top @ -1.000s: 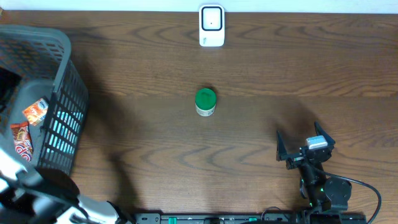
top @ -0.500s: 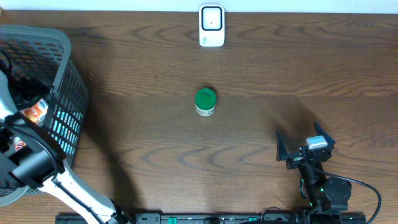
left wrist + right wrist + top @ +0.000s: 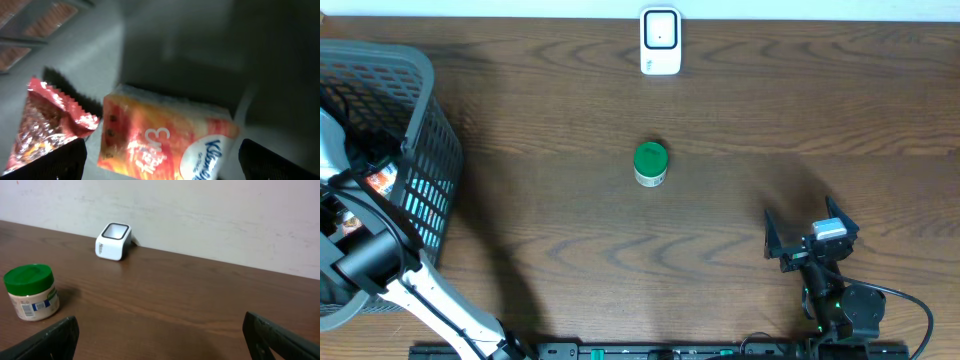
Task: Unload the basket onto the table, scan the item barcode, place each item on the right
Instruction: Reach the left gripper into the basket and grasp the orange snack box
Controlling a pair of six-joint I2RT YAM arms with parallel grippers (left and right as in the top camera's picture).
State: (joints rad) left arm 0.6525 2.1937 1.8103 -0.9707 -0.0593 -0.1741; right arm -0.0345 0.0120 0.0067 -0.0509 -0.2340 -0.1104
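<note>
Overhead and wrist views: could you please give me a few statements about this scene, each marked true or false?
1. The green-lidded jar stands upright on the table, clear of both grippers. True.
2. The left gripper hangs open above a tissue pack in the basket. True.
3. The scanner lies inside the basket. False: it stands at the table's far edge.
4. The right gripper holds the jar. False: it is open and empty.

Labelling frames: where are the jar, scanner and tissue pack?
Green-lidded jar (image 3: 650,158): overhead view, lid centre.
Barcode scanner (image 3: 660,40): overhead view, front face.
Tissue pack (image 3: 165,145): left wrist view, orange wrapper.
</note>
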